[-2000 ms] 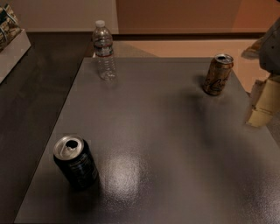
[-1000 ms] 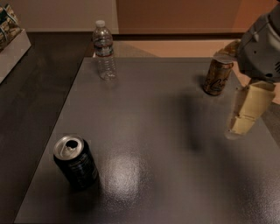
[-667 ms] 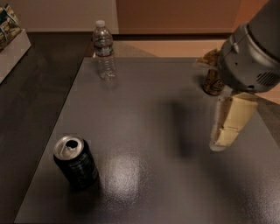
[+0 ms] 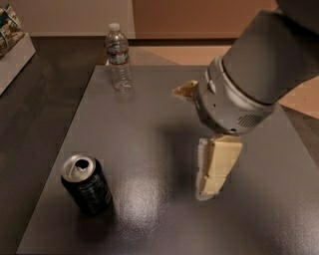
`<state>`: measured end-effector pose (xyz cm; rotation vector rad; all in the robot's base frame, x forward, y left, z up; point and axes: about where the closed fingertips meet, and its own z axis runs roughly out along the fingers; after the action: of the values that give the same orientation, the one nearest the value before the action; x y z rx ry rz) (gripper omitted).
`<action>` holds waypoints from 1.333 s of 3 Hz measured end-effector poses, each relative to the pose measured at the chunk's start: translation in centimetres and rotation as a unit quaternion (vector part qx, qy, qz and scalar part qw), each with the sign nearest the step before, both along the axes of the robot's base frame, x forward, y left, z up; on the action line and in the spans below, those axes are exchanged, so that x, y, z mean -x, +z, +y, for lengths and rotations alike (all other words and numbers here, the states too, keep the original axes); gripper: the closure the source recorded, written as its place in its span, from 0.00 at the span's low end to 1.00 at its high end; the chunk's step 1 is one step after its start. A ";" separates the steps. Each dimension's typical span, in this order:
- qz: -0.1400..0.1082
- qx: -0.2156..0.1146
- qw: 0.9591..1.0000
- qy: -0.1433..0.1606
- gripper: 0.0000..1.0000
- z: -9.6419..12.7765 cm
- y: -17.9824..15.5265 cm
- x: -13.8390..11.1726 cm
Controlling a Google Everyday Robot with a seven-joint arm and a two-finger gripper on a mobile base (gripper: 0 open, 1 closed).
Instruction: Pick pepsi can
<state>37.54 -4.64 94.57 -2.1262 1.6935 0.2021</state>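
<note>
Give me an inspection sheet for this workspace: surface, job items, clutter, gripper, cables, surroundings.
Surface: dark grey table, glossy, with glare near the front.
Job's things: pepsi can upright near the front left corner, not held.
Clutter: clear water bottle upright at the back left.
Grippers: gripper hangs over the table's middle right, apart from the pepsi can and to its right.
Cables: nothing seen.
Surroundings: white box at far left; dark floor; pale wall behind.
</note>
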 end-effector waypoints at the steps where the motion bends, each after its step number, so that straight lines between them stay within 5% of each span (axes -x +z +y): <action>1: 0.001 -0.019 0.999 0.032 0.00 4.5 -1.7 0.4; 3: 0.026 -0.055 0.996 0.066 0.00 11.7 -4.4 -0.1; 4: 0.067 -0.053 0.993 0.079 0.00 13.8 -5.8 0.7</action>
<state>36.87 9.12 88.76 -2.2095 1.5484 0.4800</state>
